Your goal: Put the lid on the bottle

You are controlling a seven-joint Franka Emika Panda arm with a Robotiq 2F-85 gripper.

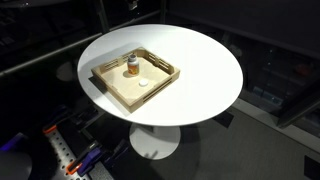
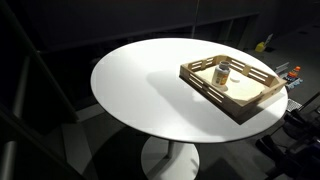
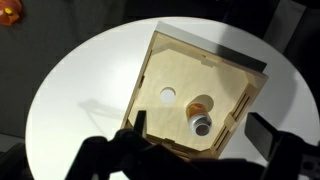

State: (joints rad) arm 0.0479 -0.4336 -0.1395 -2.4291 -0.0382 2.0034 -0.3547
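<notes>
While the gripper hangs high above the wooden tray, its two fingers spread wide and holding nothing, I would say the task is only at its first step: reaching for the lid. That small white cap lies flat on the tray floor, near the bottle but not touching it. The bottle stands upright in the tray on the round white table. Its long axis is vertical and its open mouth points straight up towards the wrist camera. Next, I judge, the arm must come down over the lid, close on its thin rim and lift it. Then it has to bring the lid level over the mouth without knocking the light bottle over.
</notes>
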